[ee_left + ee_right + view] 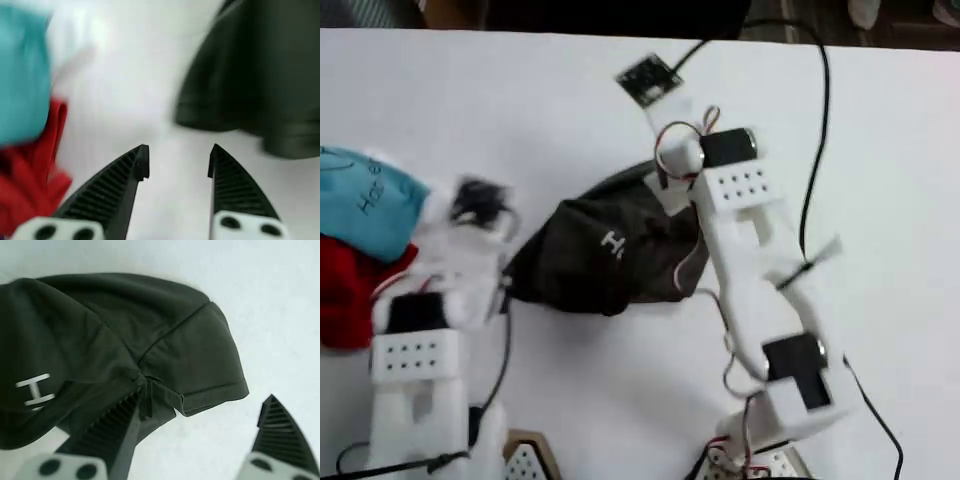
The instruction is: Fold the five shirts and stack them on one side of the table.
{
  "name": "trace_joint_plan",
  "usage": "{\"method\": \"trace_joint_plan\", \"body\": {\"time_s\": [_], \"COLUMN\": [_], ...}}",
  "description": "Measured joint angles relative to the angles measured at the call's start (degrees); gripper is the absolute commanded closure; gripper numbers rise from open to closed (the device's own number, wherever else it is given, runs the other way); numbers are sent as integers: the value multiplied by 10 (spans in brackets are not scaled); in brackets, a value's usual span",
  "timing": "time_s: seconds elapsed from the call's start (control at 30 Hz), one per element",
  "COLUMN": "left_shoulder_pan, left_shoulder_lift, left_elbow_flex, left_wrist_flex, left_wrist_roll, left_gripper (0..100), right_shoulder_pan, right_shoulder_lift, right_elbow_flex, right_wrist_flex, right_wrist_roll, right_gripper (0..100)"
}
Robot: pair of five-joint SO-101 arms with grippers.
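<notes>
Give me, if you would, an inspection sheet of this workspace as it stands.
surface: white table, bare around the shirts.
job's things: dark shirt crumpled mid-table, unfolded; teal shirt and red shirt bunched together by the left arm.
clutter: small black module near the far edge.
grippers: left gripper, jaws open over bare table between the shirts; right gripper, jaws open, one against the dark shirt's fold.
cables: black cable crossing the table from the far edge; red and white wires on the right arm.
surroundings: dark beyond the far edge, details unclear.
</notes>
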Motion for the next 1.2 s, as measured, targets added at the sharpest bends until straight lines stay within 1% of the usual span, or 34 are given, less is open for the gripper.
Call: {"method": "trace_joint_plan", "body": {"time_s": [0.07, 0.17, 0.3, 0.4, 0.47, 0.57, 0.77, 0.9, 1.0, 1.1, 1.2], "left_shoulder_pan": [48, 103, 137, 139, 138, 134, 91, 113, 138, 142, 143], "left_shoulder_lift": [0, 0, 0, 0, 1, 1, 0, 9, 53, 124, 210], "left_elbow_flex": [-24, -41, -28, 20, 30, 16, -93, -98, -68, -50, -50], "left_wrist_flex": [0, -2, -36, -87, -105, -104, -70, -72, -106, -154, -175], "left_wrist_roll": [0, 0, 0, 0, -9, -11, -13, -13, -13, -13, -13], "left_gripper": [783, 783, 782, 782, 782, 782, 782, 782, 782, 782, 782], "right_shoulder_pan": [8, 14, 33, 49, 60, 71, 98, 128, 153, 158, 158], "right_shoulder_lift": [40, 85, 122, 143, 158, 181, 196, 197, 200, 218, 245], "right_elbow_flex": [4, 7, 7, 7, 7, 7, 7, -11, -36, -42, -43], "right_wrist_flex": [-18, -40, -65, -81, -87, -89, -90, -90, -90, -90, -90], "right_wrist_roll": [0, 0, 0, 0, 0, 0, -2, -2, -2, -2, -2], "right_gripper": [664, 664, 664, 664, 664, 664, 664, 664, 664, 664, 666]}}
